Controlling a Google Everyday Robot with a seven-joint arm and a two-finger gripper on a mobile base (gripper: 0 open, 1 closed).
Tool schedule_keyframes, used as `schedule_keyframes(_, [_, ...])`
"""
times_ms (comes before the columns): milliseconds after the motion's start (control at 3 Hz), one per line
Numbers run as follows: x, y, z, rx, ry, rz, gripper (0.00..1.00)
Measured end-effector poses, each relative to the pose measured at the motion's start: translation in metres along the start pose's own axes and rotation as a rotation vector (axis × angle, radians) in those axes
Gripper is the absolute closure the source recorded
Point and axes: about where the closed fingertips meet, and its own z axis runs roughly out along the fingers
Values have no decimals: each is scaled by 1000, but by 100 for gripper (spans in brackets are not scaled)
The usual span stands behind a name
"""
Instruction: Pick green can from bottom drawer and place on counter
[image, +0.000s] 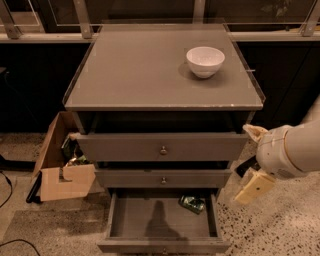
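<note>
the gripper (243, 165) hangs right of the drawers, its 2 cream fingers (255, 187) spread wide, empty. the green can (192, 203) lies back-right in the open bottom drawer (150, 222). a white bowl (205, 61) sits on the counter (135, 70).

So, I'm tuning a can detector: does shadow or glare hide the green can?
Camera view: dim; a shadow falls on the bottom drawer floor left of the green can, which shows clear, faintly glinting; the counter rim catches pale glare; the gripper, right of the cabinet, is brightly lit.
</note>
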Motion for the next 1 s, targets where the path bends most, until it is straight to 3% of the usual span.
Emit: schedule_keyframes(1000, [57, 23, 76, -83, 85, 86, 0])
